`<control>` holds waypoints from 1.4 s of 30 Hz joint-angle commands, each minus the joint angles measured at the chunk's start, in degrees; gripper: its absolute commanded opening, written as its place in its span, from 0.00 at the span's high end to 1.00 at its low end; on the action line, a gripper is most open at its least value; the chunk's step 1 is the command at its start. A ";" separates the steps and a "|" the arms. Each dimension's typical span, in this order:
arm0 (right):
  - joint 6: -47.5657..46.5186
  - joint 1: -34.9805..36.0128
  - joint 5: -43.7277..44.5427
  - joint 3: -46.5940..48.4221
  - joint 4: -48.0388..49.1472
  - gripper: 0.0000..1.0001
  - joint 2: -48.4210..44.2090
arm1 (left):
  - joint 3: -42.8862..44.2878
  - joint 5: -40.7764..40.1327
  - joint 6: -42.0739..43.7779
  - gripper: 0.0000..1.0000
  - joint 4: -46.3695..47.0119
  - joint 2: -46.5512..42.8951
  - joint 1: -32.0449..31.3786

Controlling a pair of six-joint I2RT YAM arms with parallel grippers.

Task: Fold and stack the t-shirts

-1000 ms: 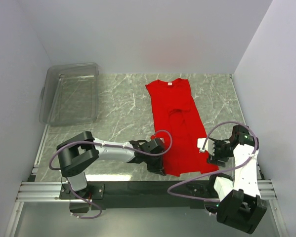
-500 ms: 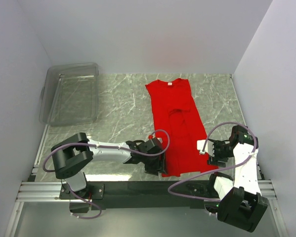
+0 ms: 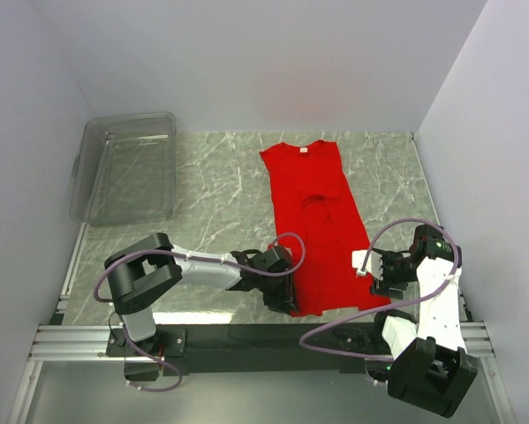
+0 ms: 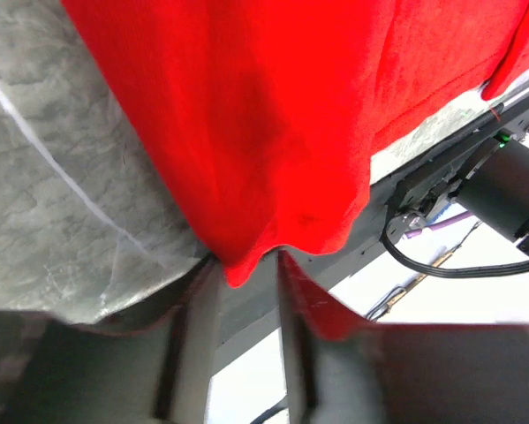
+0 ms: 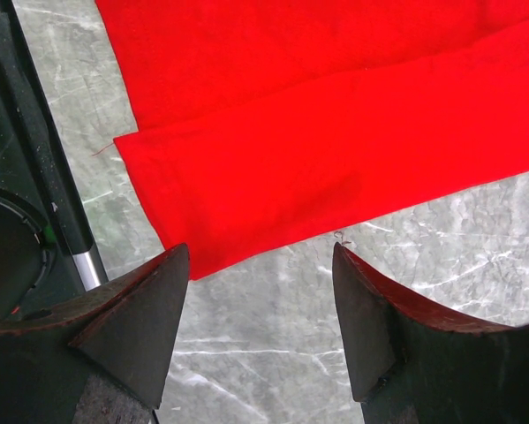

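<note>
While the top external camera is looking down on the marble-patterned table (image 3: pixel 220 194), the red t-shirt (image 3: pixel 313 221) is lying flat right of centre. It is folded into a long narrow strip, with its collar and white neck label (image 3: pixel 303 149) pointing toward the far wall and its hem reaching the near edge. The left gripper (image 3: pixel 284 300) is sitting low at the hem's near left corner. The right gripper (image 3: pixel 379 274) is hovering just beside the strip's near right corner. A clear plastic bin (image 3: pixel 127 172) is resting at the far left, well apart from the shirt.

Through the left wrist camera, the hem's corner is dipping right to the mouth of the claw. Its fingers (image 4: pixel 202 336) are standing a little apart, with a narrow gap showing between them, so they are not pinching the cloth. A red blur is lying along one finger, and I cannot tell whether cloth is resting on it.

Through the right wrist camera, the claw is gaping wide over bare marble and holding nothing. The shirt's doubled corner is lying just ahead of its tips.
</note>
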 commanded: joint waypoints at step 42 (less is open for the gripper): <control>-7.03 24.13 8.11 -7.92 4.90 0.33 0.24 | -5.24 -2.65 -1.20 0.99 7.74 -7.34 1.07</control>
